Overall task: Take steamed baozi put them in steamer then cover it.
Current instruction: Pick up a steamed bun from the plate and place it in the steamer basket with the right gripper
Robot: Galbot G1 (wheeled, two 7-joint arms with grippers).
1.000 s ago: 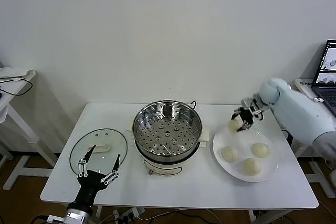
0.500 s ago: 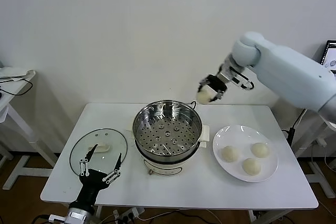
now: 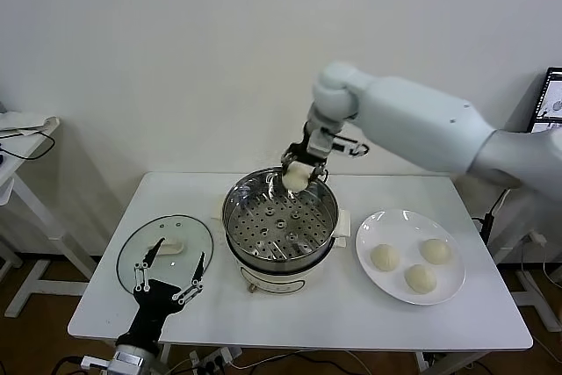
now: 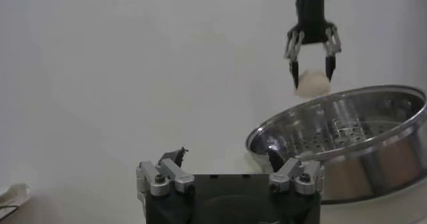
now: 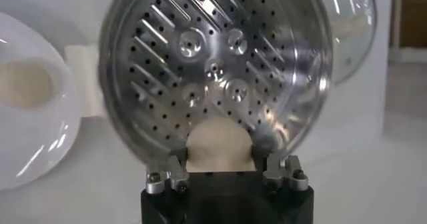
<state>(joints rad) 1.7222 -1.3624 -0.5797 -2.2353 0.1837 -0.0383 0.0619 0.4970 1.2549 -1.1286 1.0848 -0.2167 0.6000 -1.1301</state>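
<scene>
Loading step. Right gripper (image 3: 297, 172) clamps one baozi (image 3: 295, 178) above steamer (image 3: 279, 223) far rim; three wait on plate (image 3: 449, 289). Next: lower, release onto tray. Left gripper (image 3: 165, 284) spread wide beside glass lid (image 3: 133, 248).

The steamer (image 3: 279, 224) is polished stainless steel, mirror-bright on its wall and on the perforated tray (image 5: 213, 65) inside, and it sits on a smooth cream-white base that looks like plastic. The cover (image 3: 165, 248) is clear glass, glossy, with a thin metal rim and a matt cream handle. The steamed baozi (image 3: 296, 176) held in the jaws of the right gripper (image 4: 311, 72) has a soft, smooth, matt dough skin, as do the three on the plate (image 3: 450, 292), which is glossy white. The left gripper (image 3: 166, 280) shows black matt fingers with bare metal links. The desk (image 3: 351, 318) is plain matt white, smooth
</scene>
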